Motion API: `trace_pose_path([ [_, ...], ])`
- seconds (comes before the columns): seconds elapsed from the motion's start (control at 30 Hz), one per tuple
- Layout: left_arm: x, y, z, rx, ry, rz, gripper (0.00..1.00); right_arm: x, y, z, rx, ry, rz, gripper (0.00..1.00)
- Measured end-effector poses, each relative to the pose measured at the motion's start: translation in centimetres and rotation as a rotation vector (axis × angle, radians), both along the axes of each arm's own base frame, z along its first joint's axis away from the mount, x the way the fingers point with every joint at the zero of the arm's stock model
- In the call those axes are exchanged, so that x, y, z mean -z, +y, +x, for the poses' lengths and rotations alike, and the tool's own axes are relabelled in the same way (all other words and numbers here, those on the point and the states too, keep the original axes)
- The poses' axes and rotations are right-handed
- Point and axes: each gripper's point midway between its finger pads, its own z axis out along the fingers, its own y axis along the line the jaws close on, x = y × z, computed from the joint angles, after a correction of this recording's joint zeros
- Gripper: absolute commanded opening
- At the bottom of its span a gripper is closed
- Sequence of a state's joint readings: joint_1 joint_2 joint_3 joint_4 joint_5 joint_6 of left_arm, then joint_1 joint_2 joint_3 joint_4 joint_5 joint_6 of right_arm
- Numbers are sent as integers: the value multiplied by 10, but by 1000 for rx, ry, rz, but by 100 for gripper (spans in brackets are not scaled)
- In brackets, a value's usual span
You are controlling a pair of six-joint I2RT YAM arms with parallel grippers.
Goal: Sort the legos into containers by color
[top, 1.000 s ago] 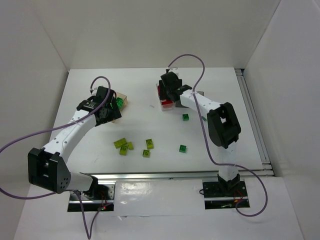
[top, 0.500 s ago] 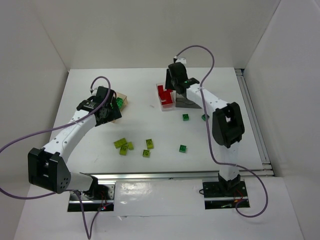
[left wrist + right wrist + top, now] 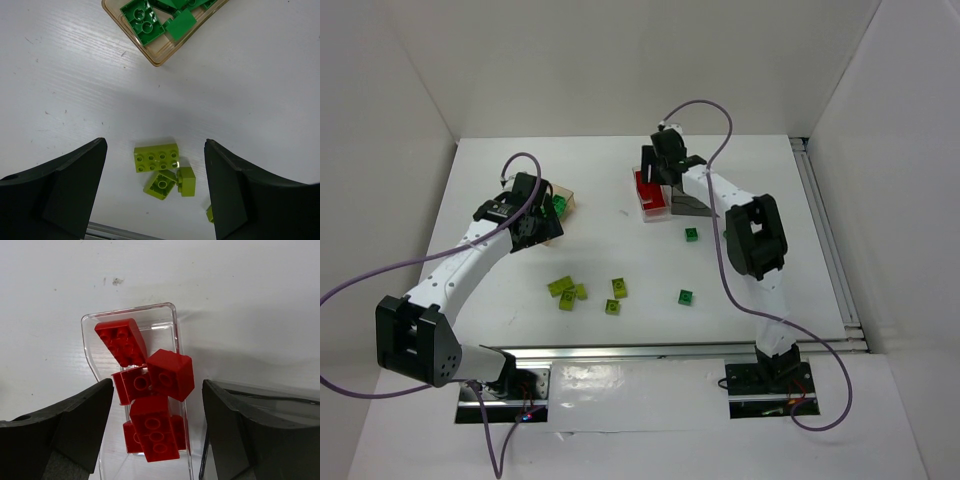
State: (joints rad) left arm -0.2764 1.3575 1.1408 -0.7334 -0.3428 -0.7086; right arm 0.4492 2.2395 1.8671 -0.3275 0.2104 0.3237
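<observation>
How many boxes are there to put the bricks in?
3. The tan box sits on the left side of the table. The clear box is at the back middle. The dark grey box is right beside the clear one. None seem hidden.

We see a white tabletop [image 3: 610, 170], lightly scuffed, enclosed by plain white walls [image 3: 620, 60], with a silver metal rail [image 3: 640, 350] running along its near edge.

A robotics lab test cell is indicated: a white desk [image 3: 800, 270] is enclosed by plain white panels [image 3: 620, 70] at left, far and right, and a left arm [image 3: 470, 260] and right arm [image 3: 760, 240], trailed by purple cables [image 3: 360, 290], are bolted to a metal rail [image 3: 640, 350] at the near edge.
</observation>
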Motion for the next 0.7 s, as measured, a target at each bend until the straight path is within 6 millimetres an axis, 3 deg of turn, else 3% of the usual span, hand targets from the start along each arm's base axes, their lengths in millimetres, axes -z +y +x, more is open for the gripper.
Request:
trace_pose_path([
  [0.47, 0, 0, 0, 0, 0, 0, 88, 0, 26, -6, -118, 16, 47, 78],
  [0.7, 0, 0, 0, 0, 0, 0, 88, -9, 59, -7, -231, -23, 49, 78],
])
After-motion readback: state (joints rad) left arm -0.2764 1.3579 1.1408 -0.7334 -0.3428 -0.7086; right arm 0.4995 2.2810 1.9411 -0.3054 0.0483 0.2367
